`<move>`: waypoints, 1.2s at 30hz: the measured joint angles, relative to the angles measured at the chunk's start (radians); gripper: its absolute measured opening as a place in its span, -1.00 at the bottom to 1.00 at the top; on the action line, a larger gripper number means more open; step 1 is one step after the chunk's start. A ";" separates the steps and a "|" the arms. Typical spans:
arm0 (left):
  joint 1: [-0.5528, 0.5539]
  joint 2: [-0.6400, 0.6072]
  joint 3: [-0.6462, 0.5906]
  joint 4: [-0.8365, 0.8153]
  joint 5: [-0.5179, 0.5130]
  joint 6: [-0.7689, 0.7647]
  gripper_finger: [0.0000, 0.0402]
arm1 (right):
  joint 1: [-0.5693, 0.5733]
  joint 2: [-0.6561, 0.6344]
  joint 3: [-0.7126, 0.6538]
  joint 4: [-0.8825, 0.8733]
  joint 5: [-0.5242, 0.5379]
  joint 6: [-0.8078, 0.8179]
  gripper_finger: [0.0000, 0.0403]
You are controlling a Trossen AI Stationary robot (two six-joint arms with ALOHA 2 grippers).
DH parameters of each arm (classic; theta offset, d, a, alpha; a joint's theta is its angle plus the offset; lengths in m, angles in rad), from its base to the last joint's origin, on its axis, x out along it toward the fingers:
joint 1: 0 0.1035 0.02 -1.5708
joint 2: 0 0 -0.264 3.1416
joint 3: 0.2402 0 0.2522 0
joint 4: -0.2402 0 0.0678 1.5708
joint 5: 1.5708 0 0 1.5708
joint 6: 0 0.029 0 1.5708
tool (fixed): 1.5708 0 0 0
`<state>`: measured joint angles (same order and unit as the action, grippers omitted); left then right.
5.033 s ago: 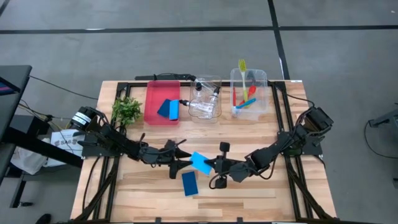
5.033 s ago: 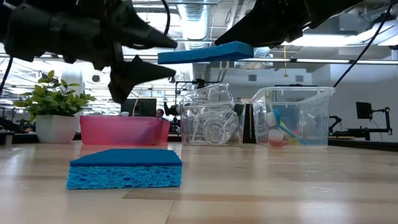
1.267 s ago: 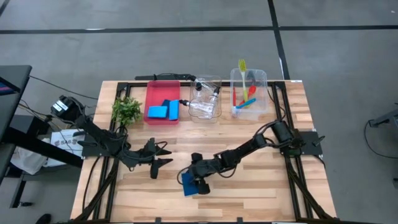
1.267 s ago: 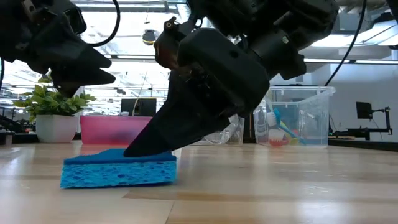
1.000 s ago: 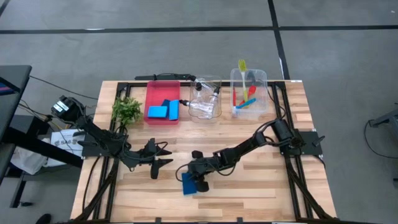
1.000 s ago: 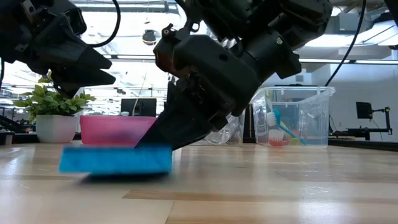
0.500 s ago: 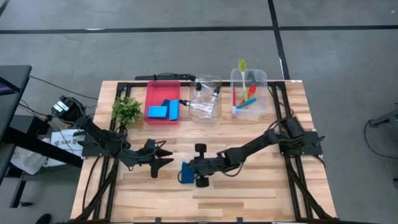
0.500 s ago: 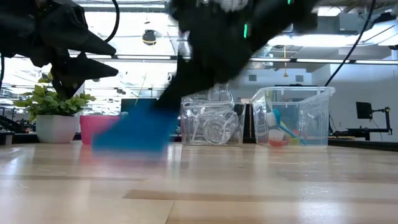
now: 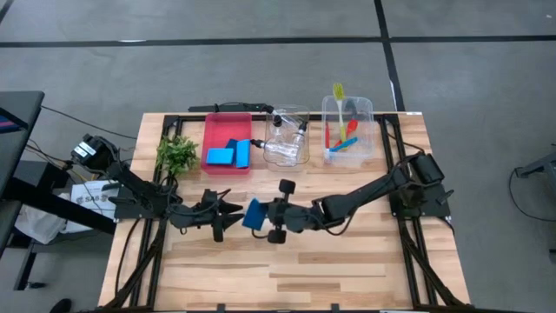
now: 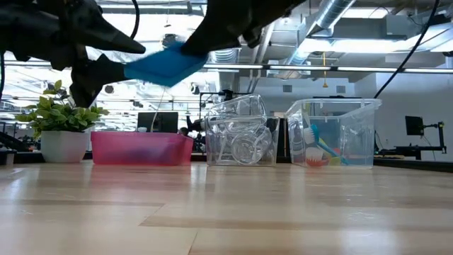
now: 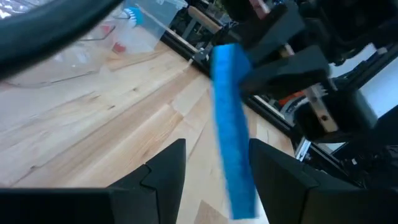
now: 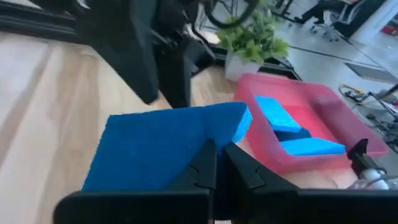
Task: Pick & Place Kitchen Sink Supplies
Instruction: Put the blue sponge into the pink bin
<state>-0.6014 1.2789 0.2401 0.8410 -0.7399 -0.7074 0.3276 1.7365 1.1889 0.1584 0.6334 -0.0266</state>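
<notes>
My right gripper [image 9: 264, 216] reaches across from the table's right and is shut on a flat blue sponge [image 9: 254, 214], which hangs in the air over the table's middle. The left gripper [image 9: 232, 211] is open and points at the sponge's free end. In the left wrist view the sponge [image 11: 230, 127] shows edge-on just beyond the two fingers, and I see no touch. Three more blue sponges [image 9: 228, 154] lie in the red tray [image 9: 211, 130]. Clear bottles sit in the middle bin [image 9: 287, 137]. Brushes [image 9: 340, 130] stand in the right bin. My right gripper pinches the sponge between its two fingers at the end nearest the arm [image 12: 214, 135], one finger on each flat face. The fingers [image 12: 202, 165] come about level from the table's right. The sponge is lifted clear, tilted, its free end [image 10: 145, 69] toward the left gripper.
A small leafy plant [image 9: 176, 154] in a white pot stands left of the red tray. The tray and both clear bins line the far edge. Bare wooden tabletop [image 9: 347, 261] fills the near half.
My right gripper has raised the sponge off the near middle of the table and swung it up, toward the far edge and left, to the left gripper's tips. The sponge has gone from flat on the wood to tilted in the air. The left gripper has risen slightly.
</notes>
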 joint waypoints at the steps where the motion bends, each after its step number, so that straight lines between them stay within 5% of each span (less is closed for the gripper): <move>1: 0.000 0.000 0.000 0.000 0.002 -0.001 -0.12 | -0.008 0.002 0.000 0.003 0.000 0.000 -0.99; 22: 0.073 0.236 0.101 0.058 0.078 0.022 -0.14 | -0.070 0.004 0.001 0.067 -0.061 -0.010 -0.98; 36: 0.076 0.246 0.103 0.096 0.089 0.123 -0.93 | -0.032 0.004 0.002 0.031 -0.060 -0.009 -0.89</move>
<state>-0.5251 1.5246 0.3435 0.9372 -0.6513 -0.5845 0.2956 1.7401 1.1904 0.1892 0.5735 -0.0353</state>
